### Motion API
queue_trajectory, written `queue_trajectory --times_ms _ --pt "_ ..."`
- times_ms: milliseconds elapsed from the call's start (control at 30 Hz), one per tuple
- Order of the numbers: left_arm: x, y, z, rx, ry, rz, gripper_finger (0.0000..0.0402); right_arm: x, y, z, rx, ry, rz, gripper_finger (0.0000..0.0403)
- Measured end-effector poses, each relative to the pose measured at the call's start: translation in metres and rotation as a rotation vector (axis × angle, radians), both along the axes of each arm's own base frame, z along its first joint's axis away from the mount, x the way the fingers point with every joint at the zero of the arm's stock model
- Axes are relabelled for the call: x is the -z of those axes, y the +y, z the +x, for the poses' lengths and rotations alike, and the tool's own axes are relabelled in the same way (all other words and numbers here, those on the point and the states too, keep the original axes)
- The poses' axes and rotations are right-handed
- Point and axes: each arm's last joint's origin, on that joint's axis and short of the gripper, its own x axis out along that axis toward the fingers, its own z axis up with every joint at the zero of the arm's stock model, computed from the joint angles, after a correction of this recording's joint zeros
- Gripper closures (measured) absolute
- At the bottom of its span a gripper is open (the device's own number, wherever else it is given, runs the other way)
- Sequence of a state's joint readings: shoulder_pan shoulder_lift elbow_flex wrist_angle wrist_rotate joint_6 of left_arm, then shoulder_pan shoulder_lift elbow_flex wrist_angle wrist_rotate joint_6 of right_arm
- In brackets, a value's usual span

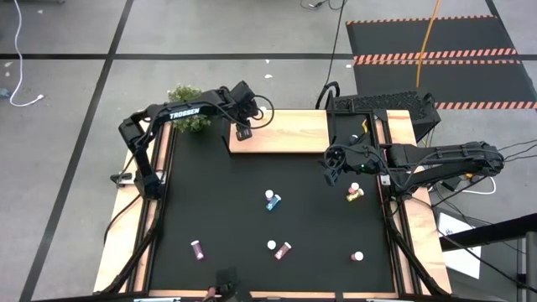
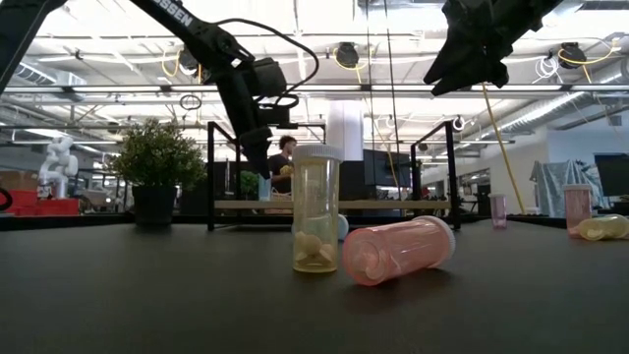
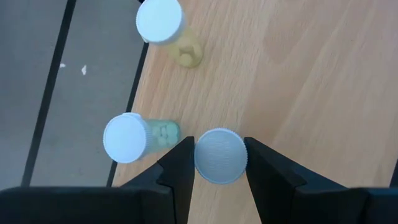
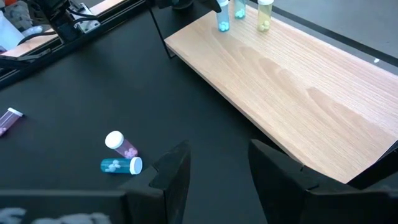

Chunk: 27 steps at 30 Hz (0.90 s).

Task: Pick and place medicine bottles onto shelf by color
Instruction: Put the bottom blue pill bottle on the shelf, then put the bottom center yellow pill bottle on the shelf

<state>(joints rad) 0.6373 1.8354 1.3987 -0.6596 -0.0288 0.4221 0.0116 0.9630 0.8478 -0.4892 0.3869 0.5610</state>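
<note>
Wood from the shelf (image 1: 289,134) fills the view under the left arm, at the far edge of the table (image 1: 218,201), at about 12 o'clock. The left gripper (image 1: 243,132) hangs over the shelf's 11 o'clock end. Its two fingers press on the white cap of a bottle (image 3: 219,157) that stands upright on the board. I cannot tell that bottle's colour from above. A green bottle (image 3: 134,137) stands just beside it, close to one finger. A yellow bottle (image 3: 163,23) stands a bit farther along the same edge.

I think this is the putting-down step, and it looks almost done. The next move would be to let go and lift straight up, so the finger does not bump the green bottle.

The right gripper (image 4: 217,152) waits over the table at about 2 o'clock, with its fingers apart and nothing between them. More bottles sit on the table. A blue bottle (image 1: 273,203) lies near the middle, a yellow one (image 1: 355,194) at 3 o'clock, and a pink one (image 1: 284,250) toward 6 o'clock.
</note>
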Motion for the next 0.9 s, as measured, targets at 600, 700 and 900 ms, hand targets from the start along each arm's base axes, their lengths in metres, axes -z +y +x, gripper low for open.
queue_trajectory --times_ms 600,700,900 --pt "-0.02 -0.014 -0.002 0.005 -0.002 0.036 0.0133 0.0 0.001 0.0 -0.023 0.0 0.013 0.0245" --pt "-0.037 -0.018 -0.004 -0.005 -0.039 0.055 0.0113 0.0 0.001 0.0 -0.024 -0.002 0.012 0.0245" --pt "-0.072 -0.035 -0.014 -0.003 -0.12 0.099 0.0085 0.0 0.001 0.001 -0.026 -0.005 0.013 0.0245"
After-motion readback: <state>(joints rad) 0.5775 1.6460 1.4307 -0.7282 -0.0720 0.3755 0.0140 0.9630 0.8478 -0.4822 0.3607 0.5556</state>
